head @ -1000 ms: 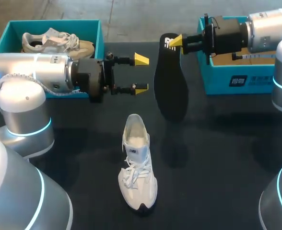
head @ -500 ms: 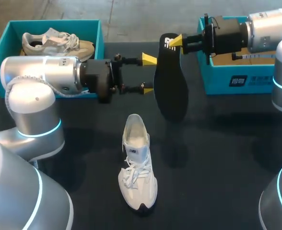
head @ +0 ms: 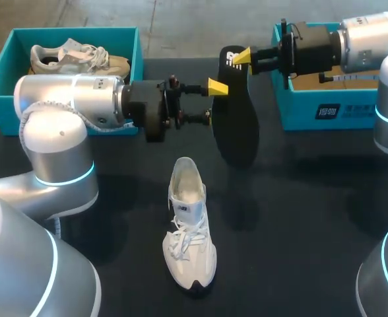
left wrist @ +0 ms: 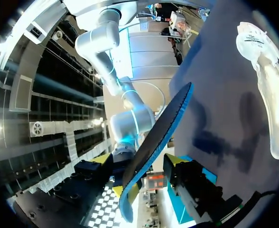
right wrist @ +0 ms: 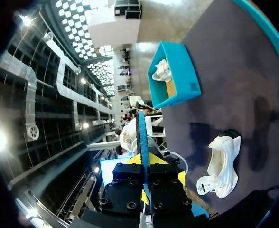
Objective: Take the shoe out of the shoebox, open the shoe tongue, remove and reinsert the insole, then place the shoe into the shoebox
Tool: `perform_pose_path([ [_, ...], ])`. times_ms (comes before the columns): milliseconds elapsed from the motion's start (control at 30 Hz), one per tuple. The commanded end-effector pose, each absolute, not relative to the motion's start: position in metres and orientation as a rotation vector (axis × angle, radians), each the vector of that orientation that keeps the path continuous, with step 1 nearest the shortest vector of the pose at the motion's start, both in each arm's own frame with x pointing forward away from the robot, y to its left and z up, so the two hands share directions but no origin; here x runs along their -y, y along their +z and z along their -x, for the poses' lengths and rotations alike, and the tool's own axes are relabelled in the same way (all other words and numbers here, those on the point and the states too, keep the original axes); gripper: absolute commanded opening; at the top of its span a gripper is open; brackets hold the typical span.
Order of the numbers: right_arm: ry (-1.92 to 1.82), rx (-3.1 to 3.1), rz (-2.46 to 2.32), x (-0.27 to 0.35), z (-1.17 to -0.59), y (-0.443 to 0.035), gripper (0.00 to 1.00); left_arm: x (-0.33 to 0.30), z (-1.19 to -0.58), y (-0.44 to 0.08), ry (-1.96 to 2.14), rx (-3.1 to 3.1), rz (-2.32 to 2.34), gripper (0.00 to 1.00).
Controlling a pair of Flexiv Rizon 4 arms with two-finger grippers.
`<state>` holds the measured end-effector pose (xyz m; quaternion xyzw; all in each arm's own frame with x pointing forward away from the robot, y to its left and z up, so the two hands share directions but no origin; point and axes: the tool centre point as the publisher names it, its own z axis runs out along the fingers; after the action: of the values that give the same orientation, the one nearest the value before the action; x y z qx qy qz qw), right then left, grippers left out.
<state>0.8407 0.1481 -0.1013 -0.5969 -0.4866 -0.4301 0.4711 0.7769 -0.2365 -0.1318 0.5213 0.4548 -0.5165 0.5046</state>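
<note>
Insole (head: 237, 129) hangs pinched at one end in my right gripper (head: 241, 57); my left gripper (head: 212, 101) straddles it, spread apart, one fingertip hidden behind it.

No wording can be made out: a black printed emblem sits on the front wall of the right-hand teal shoebox (head: 313, 113), a white mark on the heel end of the black insole (head: 237, 125), and a small dark mark on the tongue of the white shoe (head: 189, 231), all too small to read.
</note>
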Motion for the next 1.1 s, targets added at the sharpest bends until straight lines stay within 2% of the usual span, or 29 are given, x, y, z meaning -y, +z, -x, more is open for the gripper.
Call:
perform_pose_path([
  [33, -1.049, 1.194, 1.467, -0.149, -0.841, -0.100, 0.00, 0.234, -0.776, -0.131, -1.234, -1.100, -1.253, 0.49],
  [367, -1.049, 1.194, 1.467, -0.149, -0.841, -0.100, 0.00, 0.236, -0.779, -0.129, -1.228, -1.098, -1.265, 0.46],
  [600, -1.049, 1.194, 1.467, -0.149, -0.841, -0.100, 0.00, 0.238, -0.779, -0.130, -1.219, -1.089, -1.273, 0.40],
  [800, -1.049, 1.194, 1.467, -0.149, -0.841, -0.100, 0.00, 0.241, -0.781, -0.130, -1.219, -1.088, -1.270, 0.30],
  [1100, -1.049, 1.194, 1.467, -0.149, -0.841, -0.100, 0.00, 0.246, -0.780, -0.128, -1.225, -1.078, -1.276, 0.29],
])
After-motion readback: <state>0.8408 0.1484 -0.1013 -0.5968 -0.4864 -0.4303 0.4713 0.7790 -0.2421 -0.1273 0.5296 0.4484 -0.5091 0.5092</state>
